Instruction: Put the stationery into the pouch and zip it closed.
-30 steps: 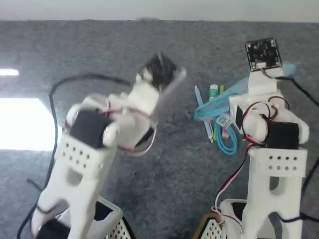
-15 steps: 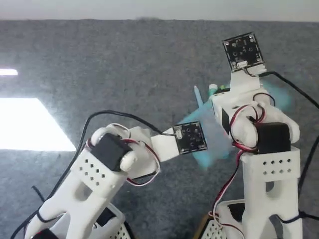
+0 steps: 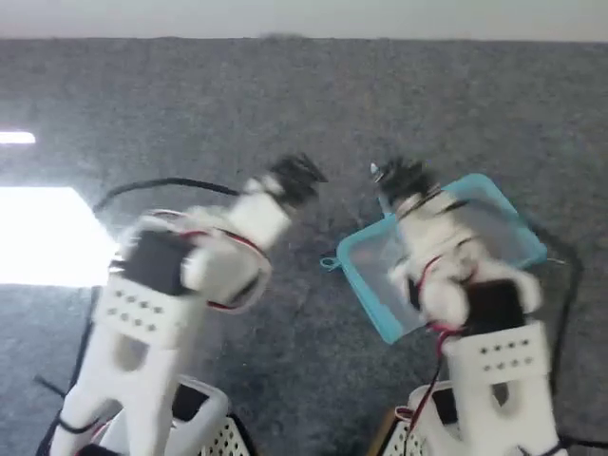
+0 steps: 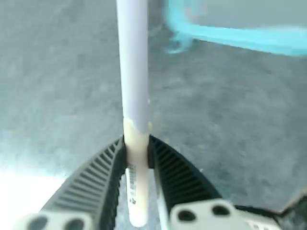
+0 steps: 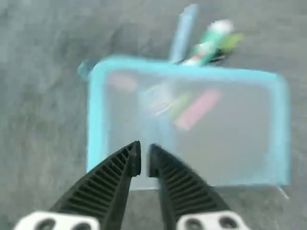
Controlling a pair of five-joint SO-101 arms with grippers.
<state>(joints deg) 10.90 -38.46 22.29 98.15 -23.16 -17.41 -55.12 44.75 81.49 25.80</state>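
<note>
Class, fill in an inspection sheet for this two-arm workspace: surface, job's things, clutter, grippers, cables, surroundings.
Surface: grey mat, flat.
Job's things: turquoise pouch lies flat on the mat. A blue pen and a green marker lie just beyond it. Pink shapes show through it; whether inside or beneath cannot be told.
Clutter: nothing seen.
Grippers: left gripper has its jaws shut on a pale pen. Right gripper is over the pouch's edge, jaws almost together.
Cables: black cable loops by the left arm; red wire on the right arm.
Surroundings: bright light patch at the left.
</note>
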